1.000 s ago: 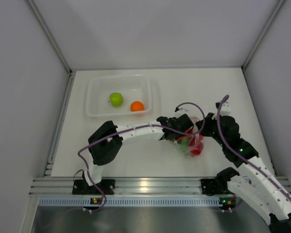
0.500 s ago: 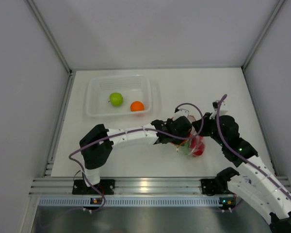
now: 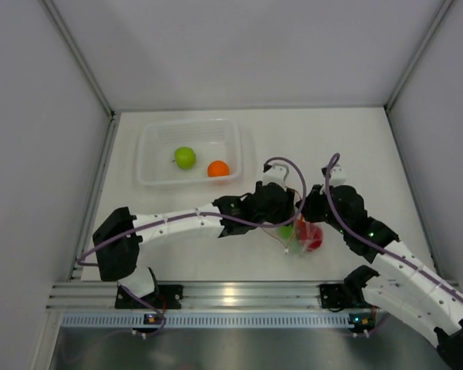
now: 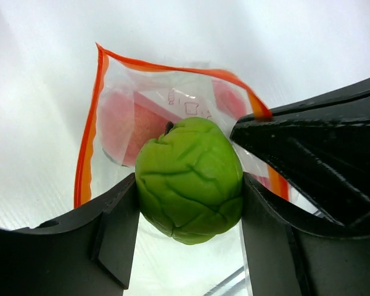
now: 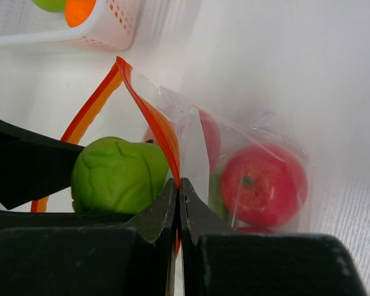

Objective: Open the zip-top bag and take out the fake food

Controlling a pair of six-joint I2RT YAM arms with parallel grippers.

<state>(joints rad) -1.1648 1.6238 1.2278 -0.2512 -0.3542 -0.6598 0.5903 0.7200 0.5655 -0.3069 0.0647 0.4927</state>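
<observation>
The clear zip-top bag [image 3: 305, 239] with its orange-red zipper strip [image 4: 86, 135] lies at mid-right of the table, mouth open. My left gripper [image 4: 190, 197] is shut on a lime green fake fruit [image 4: 190, 179], held just outside the bag's mouth; it also shows in the top view [image 3: 285, 230] and the right wrist view [image 5: 114, 176]. My right gripper [image 5: 178, 191] is shut on the bag's zipper strip [image 5: 163, 139]. A red fruit [image 5: 262, 185] and pink pieces [image 4: 126, 126] lie inside the bag.
A clear rigid tub [image 3: 150, 150] stands at the back left, holding a green apple [image 3: 185, 157] and an orange fruit [image 3: 217, 169]. White walls enclose the table on three sides. A metal rail [image 3: 231, 294] runs along the near edge.
My left gripper has risen, bringing the green fruit out of the bag's mouth. My right gripper has shifted slightly left with the bag's edge.
</observation>
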